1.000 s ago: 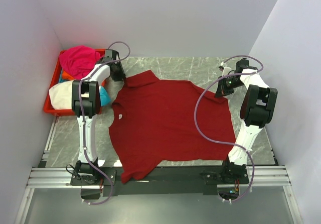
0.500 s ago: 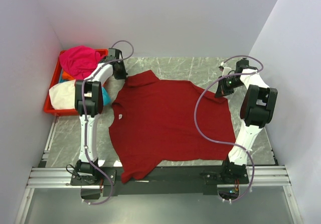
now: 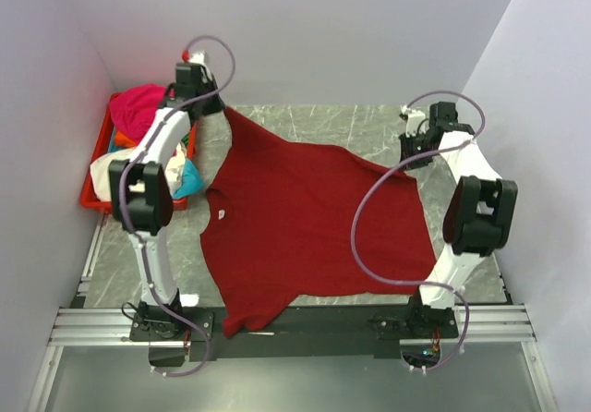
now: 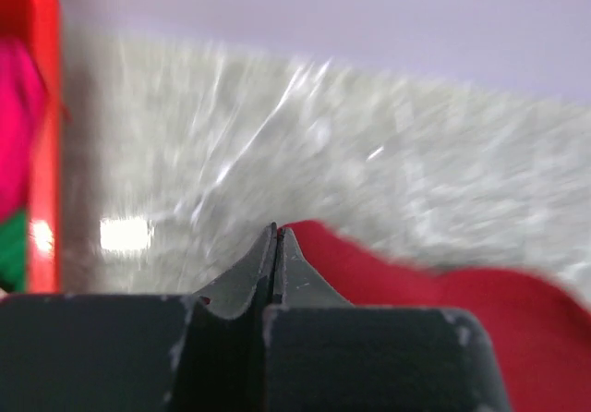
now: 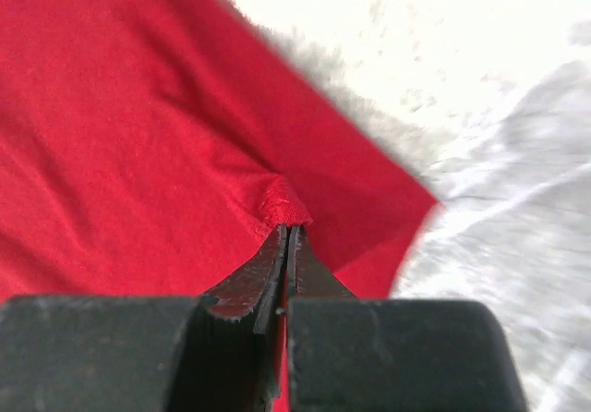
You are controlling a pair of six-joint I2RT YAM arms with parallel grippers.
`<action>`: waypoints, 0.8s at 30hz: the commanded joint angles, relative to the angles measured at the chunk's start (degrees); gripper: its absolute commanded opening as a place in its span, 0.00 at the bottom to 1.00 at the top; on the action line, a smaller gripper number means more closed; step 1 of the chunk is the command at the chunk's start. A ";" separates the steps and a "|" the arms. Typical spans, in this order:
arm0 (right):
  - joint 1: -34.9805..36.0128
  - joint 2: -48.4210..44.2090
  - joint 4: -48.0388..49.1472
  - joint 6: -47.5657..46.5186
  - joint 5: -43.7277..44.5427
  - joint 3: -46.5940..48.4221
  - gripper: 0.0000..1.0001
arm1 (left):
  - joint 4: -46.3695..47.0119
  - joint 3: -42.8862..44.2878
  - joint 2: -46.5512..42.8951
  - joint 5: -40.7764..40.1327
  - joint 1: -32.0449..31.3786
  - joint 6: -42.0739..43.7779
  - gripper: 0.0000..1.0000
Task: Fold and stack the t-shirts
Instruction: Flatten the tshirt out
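The dark red t-shirt (image 3: 305,227) is spread over the marble table, and its far edge is lifted and stretched between my two grippers. My left gripper (image 3: 222,109) is shut on the far left corner, raised next to the crate. In the left wrist view the jaws (image 4: 277,231) are pressed together, with the red cloth (image 4: 434,292) trailing off to the right. My right gripper (image 3: 410,163) is shut on the far right corner. In the right wrist view a bunched hem (image 5: 282,204) sits at the tips of the gripper (image 5: 288,231). Only the near left part hangs over the table's front edge.
A red crate (image 3: 92,199) stands at the far left against the wall. It holds a magenta shirt (image 3: 138,107), a cream-white one (image 3: 106,172), a cyan one (image 3: 189,179) and an orange one (image 3: 125,140). Walls close in the table on three sides.
My left gripper has shut on the shirt's far left corner and lifted it up and back. The right gripper has risen slightly with its corner, pulling the far edge taut.
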 commanded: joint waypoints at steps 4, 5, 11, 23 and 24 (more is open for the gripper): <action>2.32 -14.65 5.74 0.33 6.65 -1.15 0.00 | 8.78 -3.18 -13.80 0.68 0.24 2.88 0.00; 2.58 -16.24 5.83 0.07 7.27 -0.97 0.00 | 9.57 -3.61 -14.94 0.59 0.24 3.06 0.00; 3.29 -24.95 2.33 -0.54 10.00 8.67 0.00 | 12.47 -3.01 -24.70 -0.02 0.24 3.06 0.00; 3.29 -31.72 -8.59 1.30 12.62 51.83 0.00 | 18.80 3.40 -47.55 -2.84 0.24 1.39 0.00; 3.29 -33.82 -7.97 1.56 13.24 53.50 0.00 | 19.15 3.76 -50.26 -3.01 0.24 1.13 0.00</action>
